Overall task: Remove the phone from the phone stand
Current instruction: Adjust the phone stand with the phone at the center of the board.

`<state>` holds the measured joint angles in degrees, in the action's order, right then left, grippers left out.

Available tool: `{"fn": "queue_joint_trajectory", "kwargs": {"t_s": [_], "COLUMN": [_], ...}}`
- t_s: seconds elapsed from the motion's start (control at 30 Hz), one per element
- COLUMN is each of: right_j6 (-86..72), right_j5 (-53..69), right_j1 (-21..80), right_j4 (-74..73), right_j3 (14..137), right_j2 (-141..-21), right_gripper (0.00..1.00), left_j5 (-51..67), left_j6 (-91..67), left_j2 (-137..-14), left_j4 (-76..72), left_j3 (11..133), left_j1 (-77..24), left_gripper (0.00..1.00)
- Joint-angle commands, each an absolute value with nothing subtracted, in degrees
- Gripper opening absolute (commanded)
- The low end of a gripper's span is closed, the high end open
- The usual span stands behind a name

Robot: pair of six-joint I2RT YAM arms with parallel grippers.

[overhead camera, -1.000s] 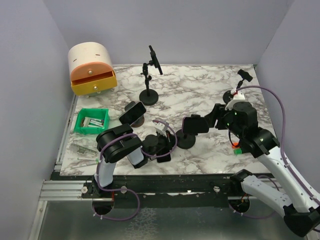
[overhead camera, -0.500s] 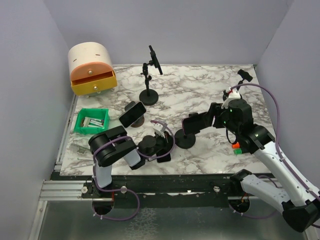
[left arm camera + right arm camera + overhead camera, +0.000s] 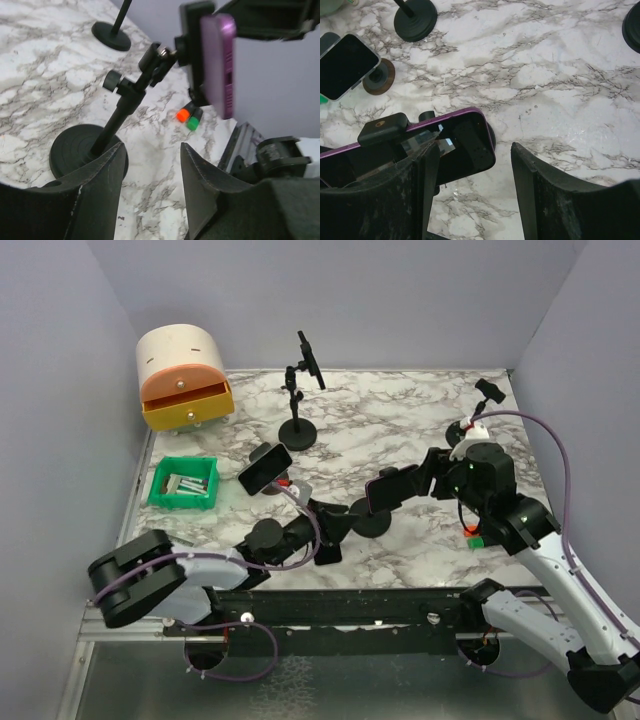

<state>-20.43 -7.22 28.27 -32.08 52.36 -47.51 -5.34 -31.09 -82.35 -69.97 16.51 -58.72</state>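
Top external view: showing purple-cased smartphone point(image 3: 390, 488) clamped in black round-footed phone stand point(image 3: 370, 523), mid-way across marble surface point(image 3: 400, 420). Straddling phone's end with right tool point(image 3: 474, 150), fingers parted, not gripping; left tool point(image 3: 151, 147) released beside stand's foot. Best to steady foot first, close squarely across phone's edges, then slide out along clamp.
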Motion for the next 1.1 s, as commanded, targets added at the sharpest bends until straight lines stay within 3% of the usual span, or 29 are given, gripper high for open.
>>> {"fn": "queue_joint_trajectory", "kwargs": {"t_s": [0.0, 0.23, 0.43, 0.63, 0.83, 1.07], "right_j6": [-19.54, -18.13, -14.46, -12.7, -16.75, -13.83], "right_j5": [-6.51, -3.24, 8.65, 9.93, 2.89, 9.09], "right_j1": [28.3, 28.3, 28.29, 28.3, 28.3, 28.3], "right_j4": [-35.51, -35.32, -29.93, -22.13, -17.05, -13.96], "right_j3": [55.65, 57.29, 56.32, 52.78, 52.16, 52.53], "right_j2": [-46.34, -44.12, -41.87, -37.79, -38.07, -40.75], "right_gripper": [0.64, 0.7, 0.78, 0.8, 0.78, 0.78], "left_j5": [-8.34, -5.46, 3.4, 6.45, 8.64, 7.97], "left_j6": [-31.5, -34.14, -35.07, -34.63, -34.19, -33.45], "left_j2": [-66.92, -51.92, -58.12, -63.24, -67.56, -69.34], "left_j4": [-55.77, -48.18, -46.25, -46.06, -45.38, -43.77], "left_j3": [13.69, 14.58, 22.83, 26.88, 30.45, 32.63], "left_j1": [-59.48, -59.59, -59.59, -59.5, -59.5, -59.41], "left_gripper": [0.51, 0.58, 0.59, 0.58, 0.51, 0.32]}}
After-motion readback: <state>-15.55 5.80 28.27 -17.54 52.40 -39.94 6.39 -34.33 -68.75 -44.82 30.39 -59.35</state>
